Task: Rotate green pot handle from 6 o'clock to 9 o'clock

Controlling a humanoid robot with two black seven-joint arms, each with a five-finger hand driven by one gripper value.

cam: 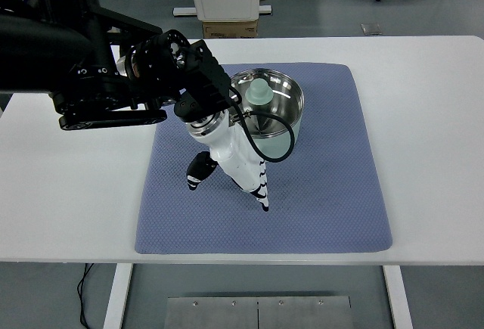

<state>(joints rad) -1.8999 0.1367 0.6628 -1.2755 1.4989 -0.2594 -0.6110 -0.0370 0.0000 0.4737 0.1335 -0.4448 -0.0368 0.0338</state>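
A steel pot with a pale green outer wall stands on the blue mat, at its far middle. A pale green knob-shaped piece sits inside the pot. The pot's handle is not visible; the hand covers the near-left side of the pot. My left arm comes in from the left, black and bulky, ending in a white hand just in front of the pot. Its fingers point straight toward the near edge, the thumb spread off to the left. Nothing shows between them.
A black cable loops from the wrist across the pot's near wall. The mat lies on a white table. A white cabinet base and a cardboard box stand behind the table's far edge.
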